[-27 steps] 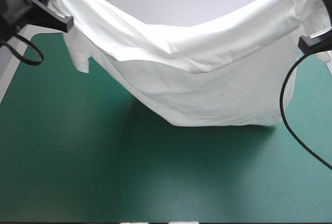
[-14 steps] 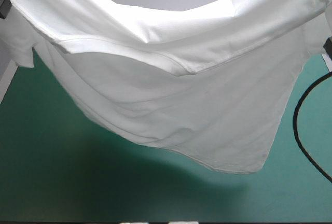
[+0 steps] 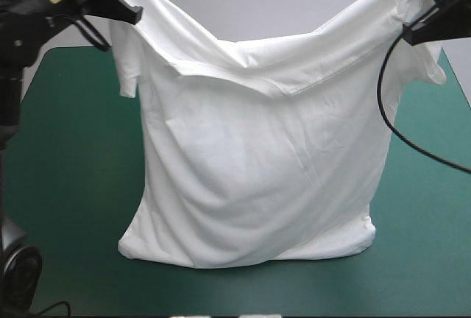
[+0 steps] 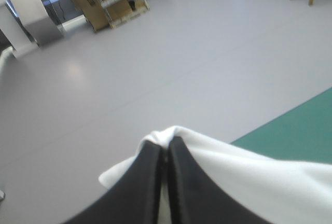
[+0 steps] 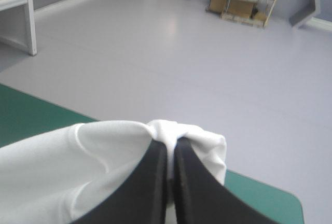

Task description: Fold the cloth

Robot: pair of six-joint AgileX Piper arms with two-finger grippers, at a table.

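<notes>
The table [image 3: 66, 185] is covered in teal-green, and a plain grey floor [image 4: 181, 53] is seen past its far edge. One white T-shirt [image 3: 257, 171] is held up at its two shoulders, and its bottom edge is rested on the cover. Two grippers are counted. The left gripper [image 4: 165, 142] and the right gripper [image 5: 170, 142] are each pinched tight on the T-shirt.

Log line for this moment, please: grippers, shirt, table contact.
left gripper: shut on T-shirt | right gripper: shut on T-shirt | T-shirt: hanging between both arms, lower edge on teal-green cover | fold: none yet
</notes>
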